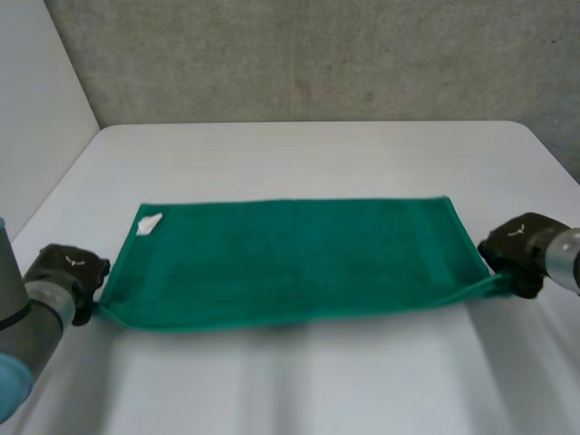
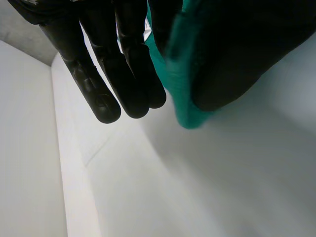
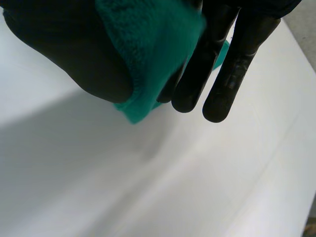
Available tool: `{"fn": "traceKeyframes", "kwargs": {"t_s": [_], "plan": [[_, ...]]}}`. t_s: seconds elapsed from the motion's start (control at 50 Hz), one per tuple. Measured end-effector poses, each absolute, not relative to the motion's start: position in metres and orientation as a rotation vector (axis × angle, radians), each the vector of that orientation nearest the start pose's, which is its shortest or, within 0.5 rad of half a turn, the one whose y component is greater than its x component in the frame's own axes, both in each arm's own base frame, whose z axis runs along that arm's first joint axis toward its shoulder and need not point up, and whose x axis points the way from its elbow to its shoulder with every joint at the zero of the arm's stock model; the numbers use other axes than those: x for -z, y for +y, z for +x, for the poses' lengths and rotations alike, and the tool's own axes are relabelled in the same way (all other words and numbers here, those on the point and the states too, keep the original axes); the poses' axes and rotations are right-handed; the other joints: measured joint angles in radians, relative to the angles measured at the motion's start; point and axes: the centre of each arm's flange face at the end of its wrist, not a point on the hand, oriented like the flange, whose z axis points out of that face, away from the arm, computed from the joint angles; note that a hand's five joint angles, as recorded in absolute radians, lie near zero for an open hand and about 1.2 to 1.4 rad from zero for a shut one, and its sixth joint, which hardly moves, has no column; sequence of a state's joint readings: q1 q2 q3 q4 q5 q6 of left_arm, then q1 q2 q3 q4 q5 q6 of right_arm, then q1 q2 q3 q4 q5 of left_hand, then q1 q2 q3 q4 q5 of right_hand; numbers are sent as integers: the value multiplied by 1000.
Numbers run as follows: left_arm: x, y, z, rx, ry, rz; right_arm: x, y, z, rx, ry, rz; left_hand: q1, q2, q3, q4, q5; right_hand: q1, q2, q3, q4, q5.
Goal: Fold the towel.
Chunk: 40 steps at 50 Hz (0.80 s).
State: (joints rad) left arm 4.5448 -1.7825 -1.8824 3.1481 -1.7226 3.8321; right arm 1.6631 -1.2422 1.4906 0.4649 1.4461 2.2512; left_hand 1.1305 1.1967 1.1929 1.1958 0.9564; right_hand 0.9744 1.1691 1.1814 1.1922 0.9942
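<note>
A green towel [image 1: 290, 263] is stretched flat and wide across the white table [image 1: 317, 154], a small white tag [image 1: 149, 224] at its far left corner. My left hand [image 1: 68, 272] holds the near left corner, the cloth [image 2: 180, 64] pinched between thumb and fingers [image 2: 106, 94]. My right hand [image 1: 518, 249] grips the near right corner, the green cloth [image 3: 148, 54] squeezed between its thumb and fingers [image 3: 232, 64]. The near edge is lifted slightly off the table between the two hands.
A grey concrete wall [image 1: 317, 54] rises behind the table. A white side wall [image 1: 36, 91] stands to the left. Bare tabletop lies in front of and behind the towel.
</note>
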Motion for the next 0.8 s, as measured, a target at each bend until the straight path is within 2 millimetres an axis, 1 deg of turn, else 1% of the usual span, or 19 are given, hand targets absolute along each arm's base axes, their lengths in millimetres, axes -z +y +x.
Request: {"fn": "traceKeyframes", "kwargs": {"t_s": [0.06,0.1,0.18,0.2,0.22,0.24,0.26,0.3,0.32,0.34,0.4,0.5,0.52,0.62,0.72,0.74,0.76,0.78,0.8], "plan": [[-166,-246,-161,1309,2238,932,-206,-282,165,1369,2663,-1578,0,0,0,0,0,0,0,0,0,0],[-167,-247,-162,1327,2230,936,-204,-286,165,1397,2661,-1574,0,0,0,0,0,0,0,0,0,0],[-170,-262,-168,1409,2195,932,-195,-304,167,1480,2662,-1498,0,0,0,0,0,0,0,0,0,0],[-170,-272,-172,1454,2170,926,-190,-315,168,1513,2663,-1448,0,0,0,0,0,0,0,0,0,0],[-169,-278,-174,1480,2154,921,-187,-320,169,1530,2664,-1421,0,0,0,0,0,0,0,0,0,0],[-169,-278,-174,1480,2154,921,-187,-320,169,1530,2664,-1421,0,0,0,0,0,0,0,0,0,0],[-169,-293,-179,1534,2118,907,-182,-331,170,1559,2669,-1364,0,0,0,0,0,0,0,0,0,0],[-167,-309,-184,1583,2082,893,-179,-342,171,1587,2673,-1310,0,0,0,0,0,0,0,0,0,0],[-167,-309,-184,1583,2082,893,-179,-342,171,1587,2673,-1310,0,0,0,0,0,0,0,0,0,0],[-166,-318,-187,1609,2061,886,-177,-347,171,1602,2676,-1283,0,0,0,0,0,0,0,0,0,0],[-162,-341,-198,1668,2014,877,-167,-369,175,1674,2681,-1198,0,0,0,0,0,0,0,0,0,0],[-155,-370,-212,1723,1968,876,-159,-391,182,1778,2680,-1154,0,0,0,0,0,0,0,0,0,0],[-155,-370,-212,1723,1968,876,-159,-391,182,1778,2680,-1154,0,0,0,0,0,0,0,0,0,0],[-143,-392,-221,1739,1948,883,-149,-409,190,1850,2677,-1143,0,0,0,0,0,0,0,0,0,0],[-136,-401,-224,1747,1942,893,-141,-417,199,1866,2659,-1154,0,0,0,0,0,0,0,0,0,0],[-134,-402,-226,1750,1940,896,-138,-419,201,1868,2654,-1157,-34,-86,-84,-86,-30,-29,-21,-22,-22,-21],[-134,-402,-226,1753,1938,897,-136,-421,203,1872,2651,-1156,-169,-234,-229,-234,-163,-57,-51,-52,-52,-51],[-133,-403,-228,1760,1934,899,-135,-423,204,1876,2649,-1154,-260,-315,-289,-295,-223,-319,-354,-328,-328,-314],[-133,-403,-229,1766,1930,899,-133,-426,206,1887,2651,-1141,-547,-555,-547,-559,-489,-319,-354,-328,-328,-314]]}}
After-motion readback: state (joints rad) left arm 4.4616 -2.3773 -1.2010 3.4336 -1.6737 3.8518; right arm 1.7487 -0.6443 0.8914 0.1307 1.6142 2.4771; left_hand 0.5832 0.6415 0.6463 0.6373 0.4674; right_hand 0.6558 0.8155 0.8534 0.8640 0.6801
